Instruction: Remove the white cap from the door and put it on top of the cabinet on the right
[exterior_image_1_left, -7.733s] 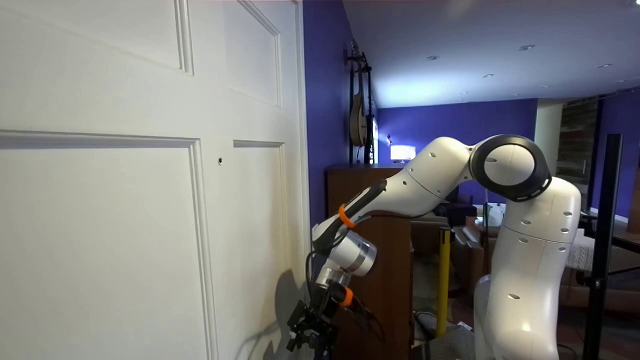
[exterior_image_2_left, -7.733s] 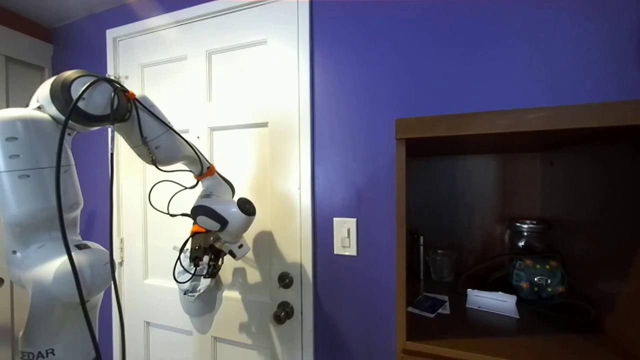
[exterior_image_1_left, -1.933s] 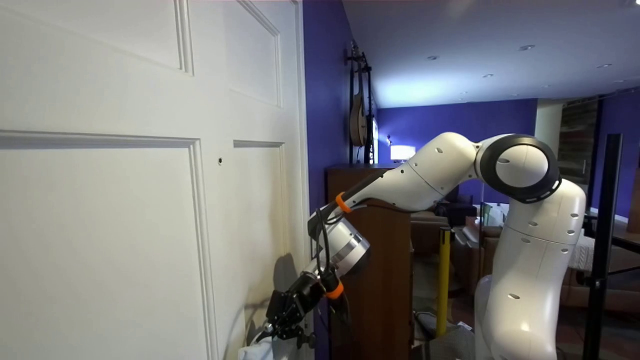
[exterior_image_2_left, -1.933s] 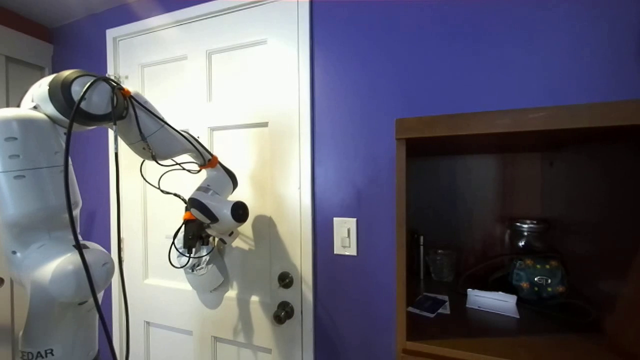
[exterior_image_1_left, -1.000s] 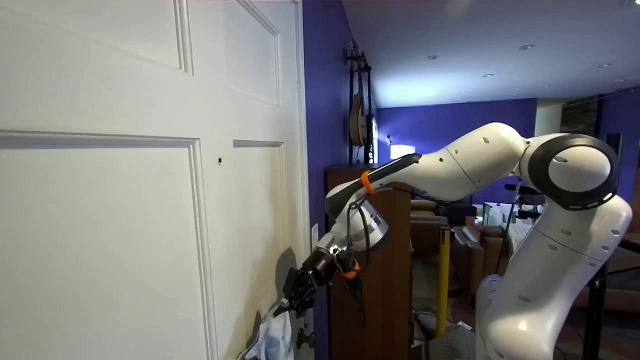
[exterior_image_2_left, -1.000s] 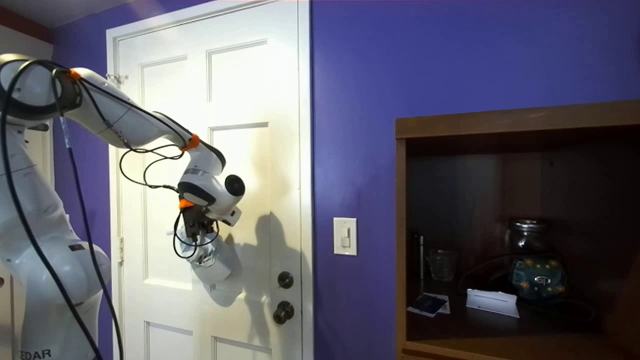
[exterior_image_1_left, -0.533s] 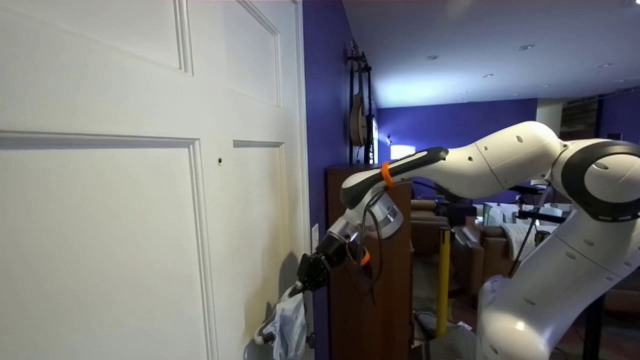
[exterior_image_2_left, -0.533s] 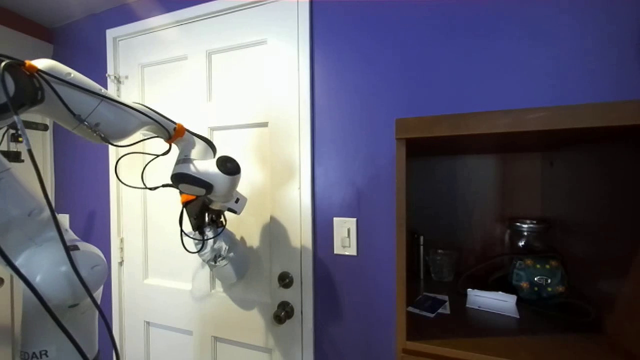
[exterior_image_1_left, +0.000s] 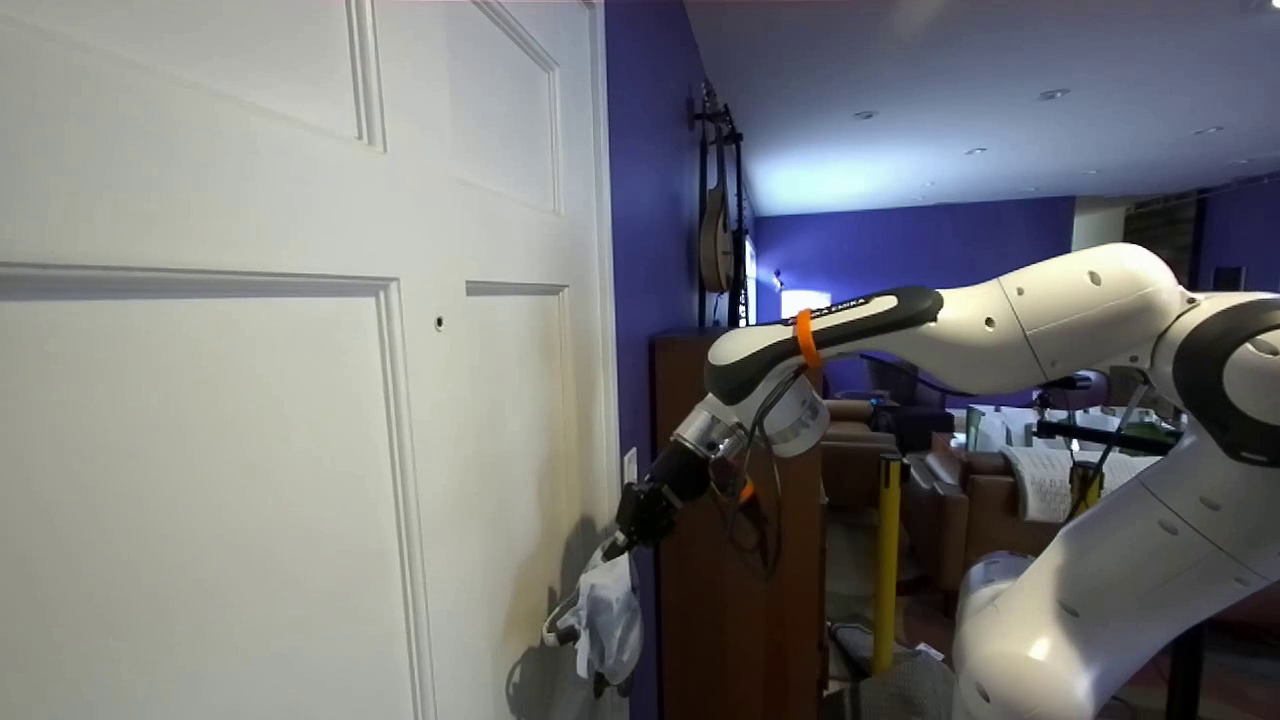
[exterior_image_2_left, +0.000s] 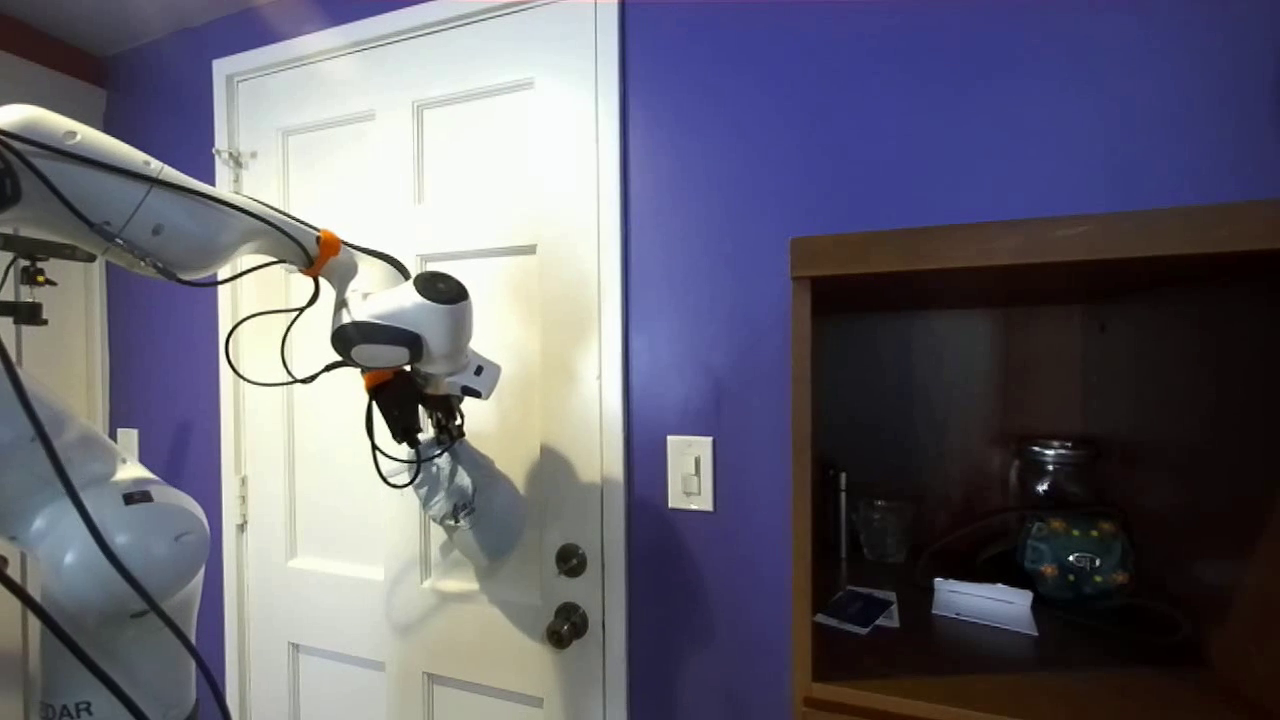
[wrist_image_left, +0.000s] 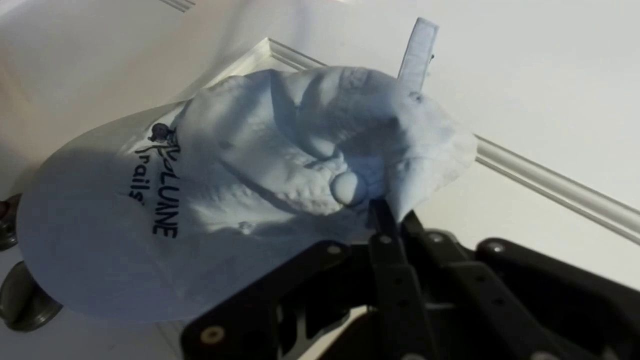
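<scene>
You are holding the white cap (wrist_image_left: 240, 175) clamped in the gripper (wrist_image_left: 395, 215), and it is hanging tilted in front of the door (exterior_image_2_left: 500, 330). In an exterior view, it is hanging well apart from the door-side top corner of the cabinet (exterior_image_2_left: 1035, 238).

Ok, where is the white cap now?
The white cap is pinched in the hand, in front of the door: in an exterior view, up and left of the doorknob.
</scene>
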